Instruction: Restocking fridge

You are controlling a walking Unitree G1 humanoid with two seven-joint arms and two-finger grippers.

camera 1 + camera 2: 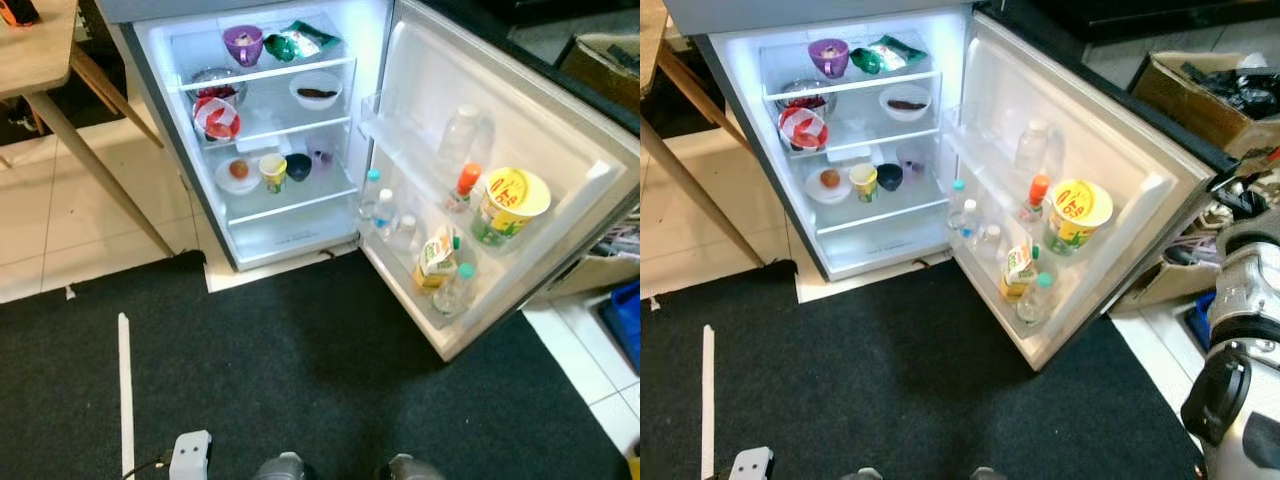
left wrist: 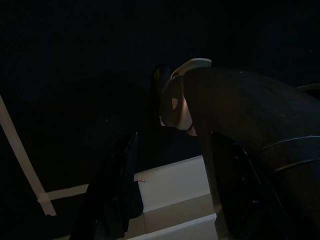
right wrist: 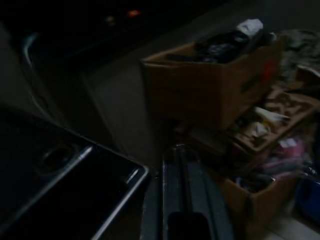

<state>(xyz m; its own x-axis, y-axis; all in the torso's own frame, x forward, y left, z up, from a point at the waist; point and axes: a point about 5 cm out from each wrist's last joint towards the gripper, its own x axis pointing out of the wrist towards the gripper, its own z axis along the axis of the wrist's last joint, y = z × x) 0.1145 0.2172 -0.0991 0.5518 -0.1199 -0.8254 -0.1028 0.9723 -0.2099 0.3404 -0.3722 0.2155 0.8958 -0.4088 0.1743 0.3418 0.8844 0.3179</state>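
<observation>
While the fridge (image 1: 150,60) stands open at upper centre w/ a yellow tub (image 1: 510,203) in its door, the left arm hangs idle and the right one moves; can't tell either claw's state.

Dim view: a full cardboard box (image 3: 215,85) above cluttered, perhaps paper-filled boxes (image 3: 260,165).

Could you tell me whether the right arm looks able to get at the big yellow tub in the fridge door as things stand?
Probably not: the door stands wide open, the yellow tub sits exposed in its rack on the robot's right, but the door itself blocks the right arm beside it.
</observation>
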